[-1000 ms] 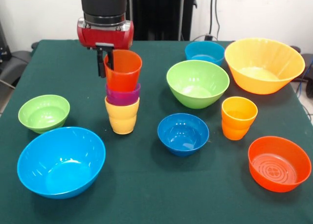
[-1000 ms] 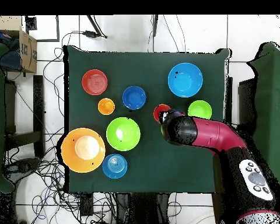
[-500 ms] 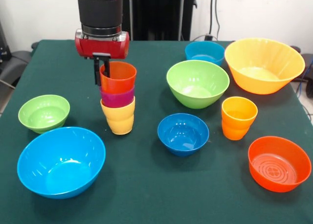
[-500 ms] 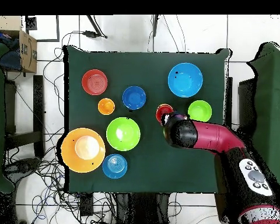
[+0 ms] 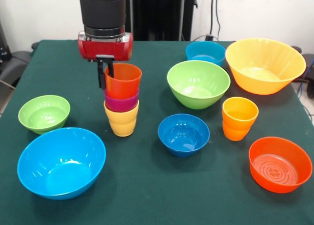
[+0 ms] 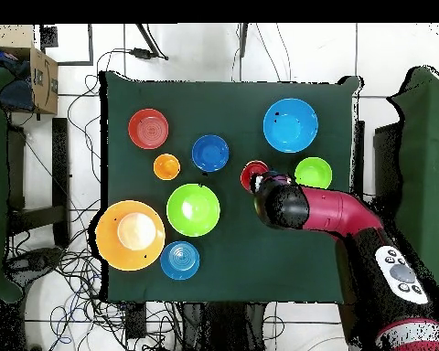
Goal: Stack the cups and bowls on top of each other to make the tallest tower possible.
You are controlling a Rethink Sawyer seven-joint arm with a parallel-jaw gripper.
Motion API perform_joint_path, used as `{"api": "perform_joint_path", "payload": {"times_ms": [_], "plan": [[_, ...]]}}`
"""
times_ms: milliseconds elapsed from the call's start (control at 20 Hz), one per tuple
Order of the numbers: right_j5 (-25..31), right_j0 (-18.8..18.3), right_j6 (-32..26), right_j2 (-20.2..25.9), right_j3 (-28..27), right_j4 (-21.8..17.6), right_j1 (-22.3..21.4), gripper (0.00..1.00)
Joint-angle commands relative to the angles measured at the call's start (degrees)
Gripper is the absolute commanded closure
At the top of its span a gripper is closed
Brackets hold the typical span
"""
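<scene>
A tower of three nested cups stands left of centre: a red-orange cup (image 5: 123,80) sits in a purple cup (image 5: 121,103), which sits in a yellow cup (image 5: 121,122) on the table. My gripper (image 5: 106,79) comes down from above and is shut on the red-orange cup's left rim, one finger outside and one inside. An orange-yellow cup (image 5: 239,118) stands alone to the right. From overhead the red-orange cup (image 6: 252,173) peeks out beside the arm's wrist (image 6: 280,203), which hides the gripper.
Bowls ring the tower: small green (image 5: 44,113), large light blue (image 5: 61,161), dark blue (image 5: 183,134), large green (image 5: 198,83), teal (image 5: 205,51), big orange-yellow (image 5: 265,64) and orange-red (image 5: 280,163). The green cloth table (image 5: 147,195) ends close in front.
The red-orange cup has sunk deeper into the purple cup. The gripper and the stack swayed left, then back a little to the right.
</scene>
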Motion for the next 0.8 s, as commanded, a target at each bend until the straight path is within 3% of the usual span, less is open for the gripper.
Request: {"api": "perform_joint_path", "payload": {"times_ms": [50, 800], "plan": [[-1.8, -0.53, -1.0, 6.68, 2.71, -3.09, 3.26, 1.0], [-0.92, 0.72, -0.4, 5.56, 0.57, -3.82, 6.39, 1.0]]}}
